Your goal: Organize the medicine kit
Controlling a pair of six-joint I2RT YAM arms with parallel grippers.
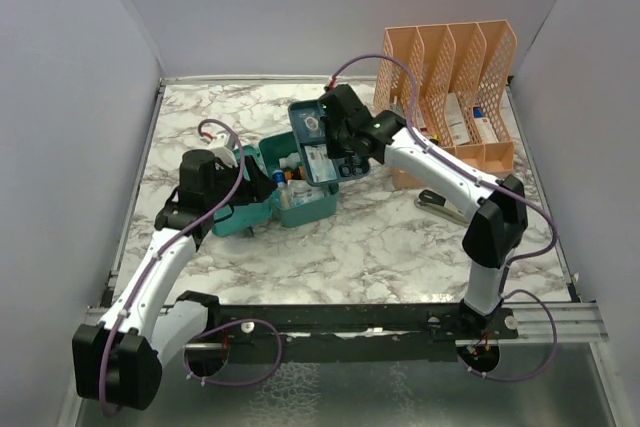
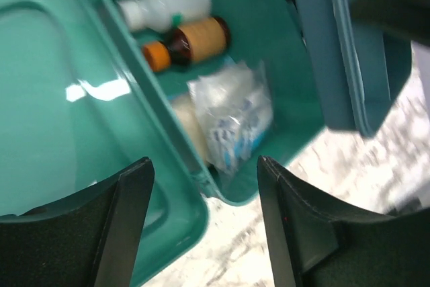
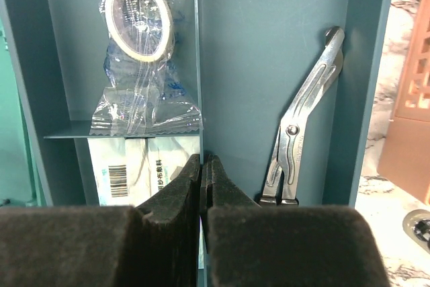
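White packet (image 3: pixel 144 169) in insert tray (image 3: pixel 269 65): barcode plus one line of CJK-looking print, too small to read. Brown bottle (image 2: pixel 191 39) label: blurred, unreadable.

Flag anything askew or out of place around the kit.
The insert tray is out of the medicine kit, held tilted over it by the right tool, pinched on its divider. Metal shears lie slanted in one compartment.
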